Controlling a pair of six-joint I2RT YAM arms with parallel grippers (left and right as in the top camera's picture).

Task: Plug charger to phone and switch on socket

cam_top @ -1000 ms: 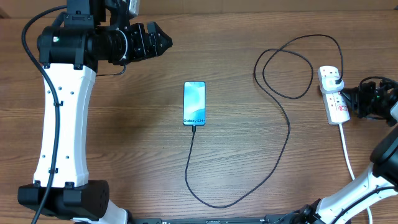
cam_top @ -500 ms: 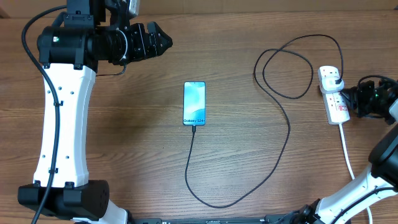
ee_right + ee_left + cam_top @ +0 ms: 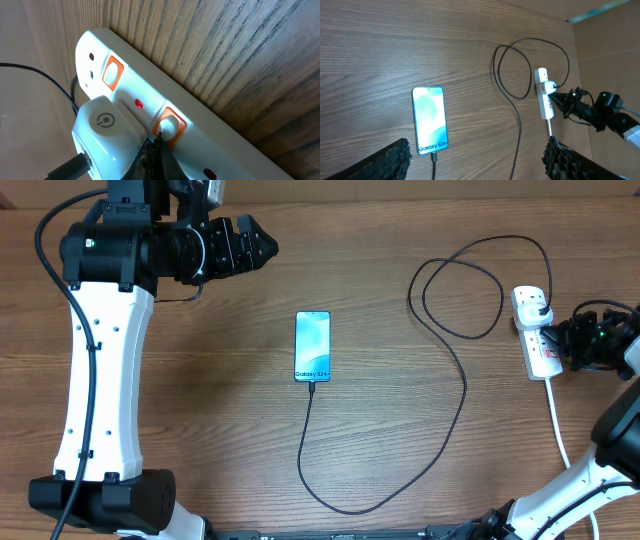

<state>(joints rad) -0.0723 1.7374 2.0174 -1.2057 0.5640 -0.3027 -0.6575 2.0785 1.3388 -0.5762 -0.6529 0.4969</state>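
The phone lies face up mid-table with its light blue screen lit, also seen in the left wrist view. The charger cable runs from the phone's lower end, loops, and reaches its adapter, which is plugged into the white socket strip at far right. My right gripper is shut, its tip touching an orange-framed switch on the strip. A small red light glows beside the switch. My left gripper hovers open at upper left, with nothing between its fingers.
The strip's white cord trails toward the table's front edge. A second orange switch sits near the strip's end. The left arm's white column stands along the left side. A cardboard wall rises behind the strip.
The right gripper has edged slightly toward the strip. Phone, cable and left arm have not moved.
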